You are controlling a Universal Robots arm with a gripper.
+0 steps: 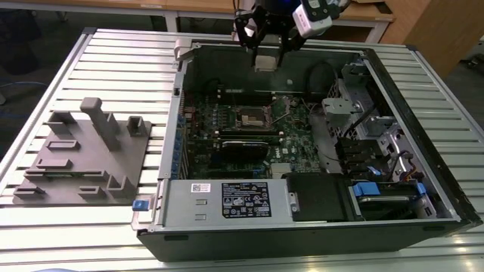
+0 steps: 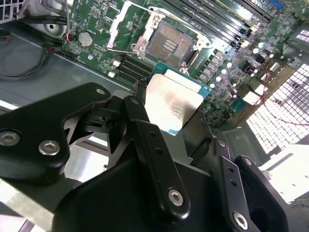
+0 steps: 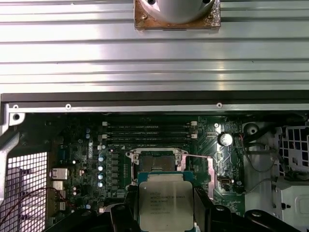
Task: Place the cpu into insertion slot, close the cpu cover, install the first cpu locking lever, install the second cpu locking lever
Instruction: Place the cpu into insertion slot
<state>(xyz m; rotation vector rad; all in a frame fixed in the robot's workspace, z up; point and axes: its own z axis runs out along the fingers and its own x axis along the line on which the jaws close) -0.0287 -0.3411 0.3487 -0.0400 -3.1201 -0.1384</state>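
- The cpu [image 2: 175, 102], a small flat square chip with a silver-grey metal top, is clamped by its edges in the black pincer [image 2: 174, 121], presumably so that its underside is kept free.
- It is held over the open dark computer case [image 1: 302, 245], well apart from the uncovered, silver-rimmed square insertion slot [image 2: 170, 43].

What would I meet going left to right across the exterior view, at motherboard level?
Grey fixture block → computer case's left wall → insertion slot → blue drive tab → case's right wall. The gripper, shut on the cpu, hangs over the slot's span, so I leave it out.
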